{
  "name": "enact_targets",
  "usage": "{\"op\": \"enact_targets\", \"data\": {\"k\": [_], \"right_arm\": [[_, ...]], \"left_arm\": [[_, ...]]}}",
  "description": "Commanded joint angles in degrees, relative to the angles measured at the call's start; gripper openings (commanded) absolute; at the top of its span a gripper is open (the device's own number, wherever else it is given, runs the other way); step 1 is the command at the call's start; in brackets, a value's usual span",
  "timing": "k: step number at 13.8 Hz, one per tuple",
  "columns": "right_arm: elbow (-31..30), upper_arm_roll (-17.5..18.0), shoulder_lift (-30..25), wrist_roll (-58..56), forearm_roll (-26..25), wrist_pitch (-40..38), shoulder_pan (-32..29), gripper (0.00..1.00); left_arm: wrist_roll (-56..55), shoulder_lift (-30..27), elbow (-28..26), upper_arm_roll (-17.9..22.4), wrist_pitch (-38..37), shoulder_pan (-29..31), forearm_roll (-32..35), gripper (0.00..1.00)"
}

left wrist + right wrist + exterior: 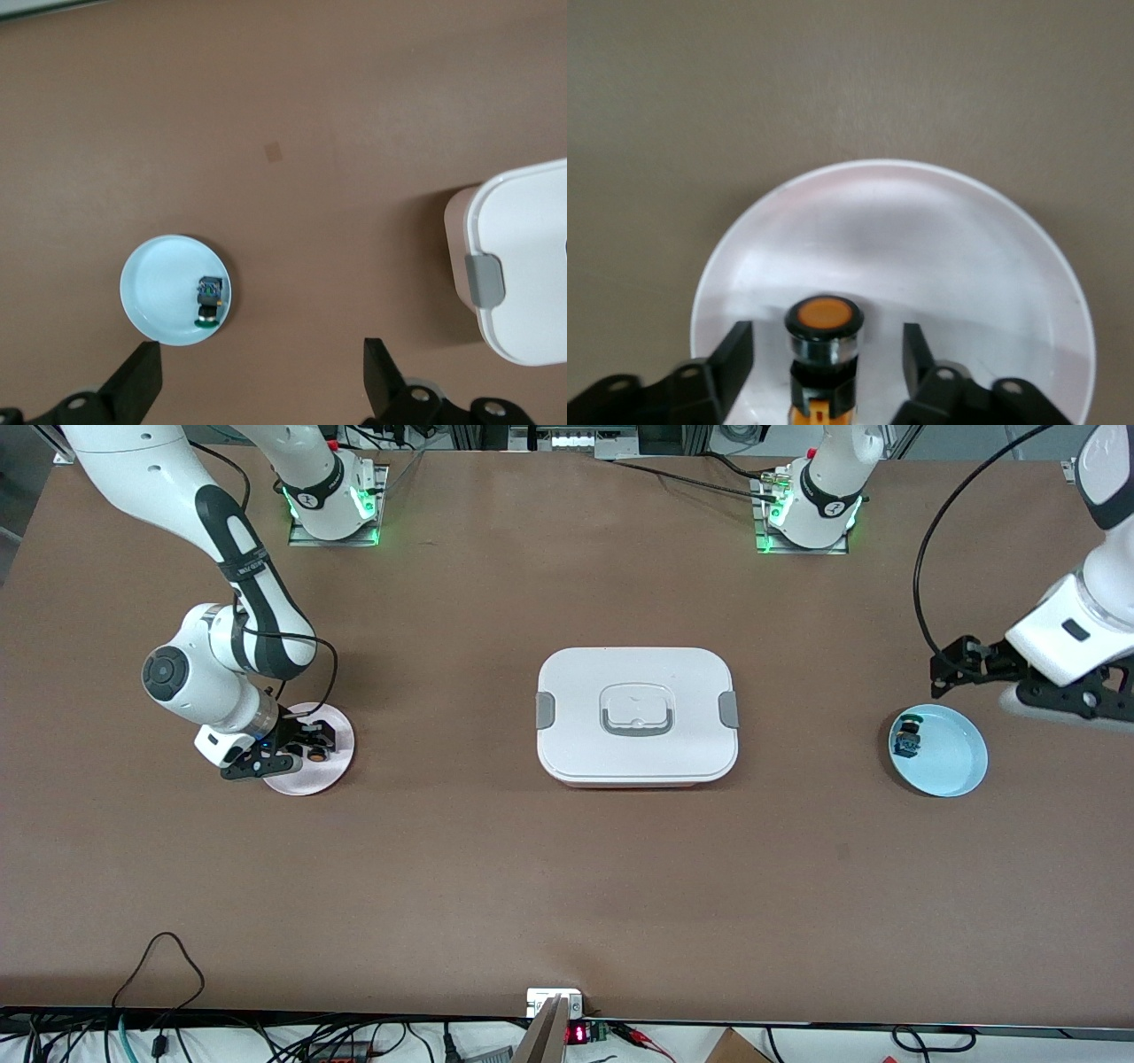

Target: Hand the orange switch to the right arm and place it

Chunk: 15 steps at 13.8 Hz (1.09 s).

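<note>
Orange switch (pixel 823 317) seen lying on a pale pink plate (pixel 332 772) toward the right arm's end of the brown table (pixel 567 868). Right gripper (pixel 306 751) down low over that plate, fingers (pixel 735 352) spread apart on either side of the switch with clear gaps showing, so open and not pinching it. Orange cap pointing toward the wrist camera, black ring and silver collar under it.

White lunch box (pixel 637 713) with grey side clips and a recessed handle sitting mid-table, lid on. Light blue plate (pixel 952 757) near the left arm's end of the table, holding a black switch with green and blue parts (pixel 907 736) close to its rim. Left gripper (pixel 961 664) hanging in the air just beside the blue plate, over bare table, fingers (pixel 137 381) wide apart and holding nothing. Cables and a small electronics board along the table edge nearest the front camera.
</note>
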Motion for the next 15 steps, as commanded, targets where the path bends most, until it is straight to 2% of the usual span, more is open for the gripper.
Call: {"op": "enact_targets", "data": {"k": [1,4,6,7,9,12,15], "right_arm": [[1.12,-0.26,-5.46,0.82,-0.78,-5.47,0.29,1.00],[4.90,-0.26,-10.39,2.38,-4.37,-13.82,0.29,1.00],[12.52,0.08,-12.33,7.90,-10.60,-25.56,0.20,1.00],[16.22,0.26,-13.21,9.41,-11.50,-31.72,0.29,1.00],[19.15,0.70,-17.67,9.26,-11.68,-38.17,0.29,1.00],[19.76,1.32,-25.23,9.25,-11.77,-44.94,0.29,1.00],[24.58,1.06,-26.93,9.34,-12.47,-51.27,0.12,1.00]], "left_arm": [[-2.54,-2.09,-1.86,0.65,-1.80,-2.06,-0.36,1.00],[-5.36,-2.08,-1.50,-0.85,-3.33,-2.15,-0.36,1.00],[-5.36,-2.08,-1.41,-0.94,-3.33,-2.15,-0.36,1.00],[-5.45,-2.08,-1.41,-0.85,-3.33,-2.15,-0.62,1.00],[-5.54,-1.99,-1.41,-0.85,-3.33,-1.97,-0.88,1.00],[-5.45,-2.08,-1.49,-0.33,-3.68,-1.18,-0.88,1.00],[-5.45,-1.64,-0.89,-0.06,-4.38,-0.48,-0.88,1.00]]}}
